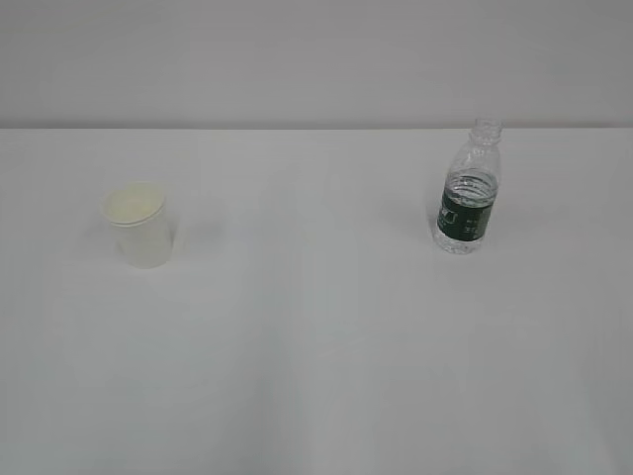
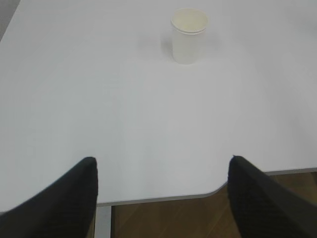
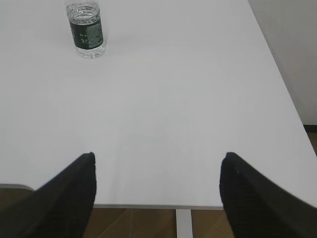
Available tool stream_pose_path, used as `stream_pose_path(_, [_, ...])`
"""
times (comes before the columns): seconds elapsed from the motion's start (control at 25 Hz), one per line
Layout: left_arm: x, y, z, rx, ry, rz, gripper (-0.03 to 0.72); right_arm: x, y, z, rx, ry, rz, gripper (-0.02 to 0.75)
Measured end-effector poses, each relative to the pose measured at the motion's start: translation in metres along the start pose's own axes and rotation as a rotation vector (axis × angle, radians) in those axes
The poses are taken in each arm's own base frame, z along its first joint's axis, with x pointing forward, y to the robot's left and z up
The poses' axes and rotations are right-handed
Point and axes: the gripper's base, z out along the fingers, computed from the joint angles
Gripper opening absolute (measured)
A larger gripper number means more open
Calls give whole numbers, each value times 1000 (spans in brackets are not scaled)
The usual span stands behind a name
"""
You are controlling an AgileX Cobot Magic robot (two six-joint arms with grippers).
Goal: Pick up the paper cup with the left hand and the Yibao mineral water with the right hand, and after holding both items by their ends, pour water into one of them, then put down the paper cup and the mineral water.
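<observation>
Cup: we are seeing the paper cup (image 1: pixel 138 226) standing upright, mouth up, on the left of the worktop (image 1: pixel 316 346), untouched.
Bottle: the Yibao mineral water (image 1: pixel 469 188) is standing upright, uncapped, well apart on the right; each item is sitting on its own arm's side.
Left gripper (image 2: pixel 161 191): jaws are spread wide, empty, hanging back over the near worktop edge, lined up roughly toward the cup.
Right gripper (image 3: pixel 156 186): jaws are likewise gaping, empty; bottle is lying ahead and left.
Stage: we are judging nothing is grasped yet.
</observation>
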Motion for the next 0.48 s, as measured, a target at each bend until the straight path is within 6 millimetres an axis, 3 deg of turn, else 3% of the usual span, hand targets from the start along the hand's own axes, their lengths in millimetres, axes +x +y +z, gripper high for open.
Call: stream_pose_path(0.48, [0,0,0,0,0,0,582,0,0,0,0,0,0,589])
